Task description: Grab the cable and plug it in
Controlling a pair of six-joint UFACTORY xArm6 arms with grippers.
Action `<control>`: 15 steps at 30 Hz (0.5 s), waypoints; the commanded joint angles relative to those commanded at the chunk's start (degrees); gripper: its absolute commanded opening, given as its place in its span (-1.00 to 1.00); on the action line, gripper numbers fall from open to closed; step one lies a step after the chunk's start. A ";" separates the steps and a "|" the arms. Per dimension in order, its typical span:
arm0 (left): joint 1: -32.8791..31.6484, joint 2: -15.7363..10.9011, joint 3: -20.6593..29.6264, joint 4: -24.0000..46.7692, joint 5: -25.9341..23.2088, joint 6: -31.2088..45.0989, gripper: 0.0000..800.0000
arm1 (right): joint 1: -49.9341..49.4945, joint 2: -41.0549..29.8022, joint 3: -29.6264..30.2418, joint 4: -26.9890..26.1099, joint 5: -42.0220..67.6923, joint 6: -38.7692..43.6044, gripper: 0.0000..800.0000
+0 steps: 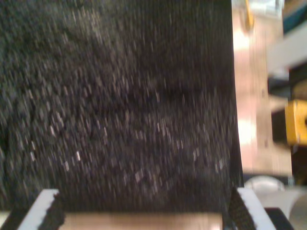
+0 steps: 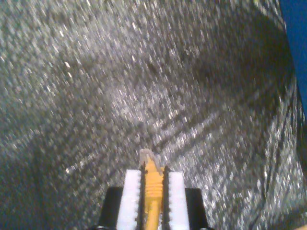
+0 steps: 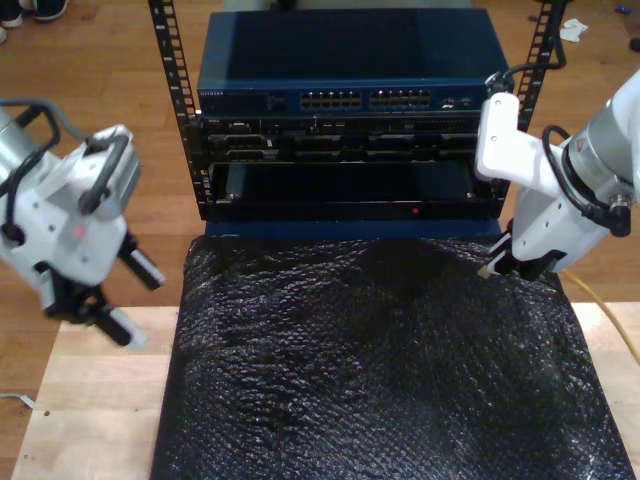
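My second gripper (image 2: 152,175) is shut on the yellow-orange cable (image 2: 152,196). The cable's clear plug (image 2: 146,155) pokes out just past the white pads (image 2: 130,191). In the exterior view this gripper (image 3: 495,265) hangs over the black mat's far corner at the exterior view's right. The cable (image 3: 607,312) trails down behind the arm across the wood. My first gripper (image 1: 144,206) is open with nothing between its fingers, looking down on the mat. In the exterior view it (image 3: 135,300) hovers off the mat's edge at the exterior view's left.
A black textured mat (image 3: 380,370) covers the wooden table (image 3: 90,400). Behind it stands a rack (image 3: 185,120) holding a blue network switch (image 3: 350,100) with rows of ports, and darker units beneath. A yellow object (image 1: 297,122) sits on wood beyond the mat.
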 joint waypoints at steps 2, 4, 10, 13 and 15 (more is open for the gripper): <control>2.81 -0.44 1.76 1.41 -0.53 2.99 1.00 | 0.09 0.62 0.00 -0.88 -0.44 0.26 -1.00; 6.24 -0.44 2.81 1.58 -0.79 6.86 1.00 | 0.09 1.23 0.00 -1.05 -0.44 0.35 -1.00; 16.26 -0.35 5.89 3.69 -1.76 18.90 1.00 | 0.18 1.76 0.70 -1.32 -0.70 0.35 -1.00; 20.04 -0.35 7.47 7.47 -2.02 23.74 1.00 | 0.18 1.93 1.23 -1.67 -2.02 0.26 -1.00; 22.33 -0.35 8.70 9.49 -2.02 26.99 1.00 | 0.18 2.64 1.32 -1.93 -2.46 0.26 -1.00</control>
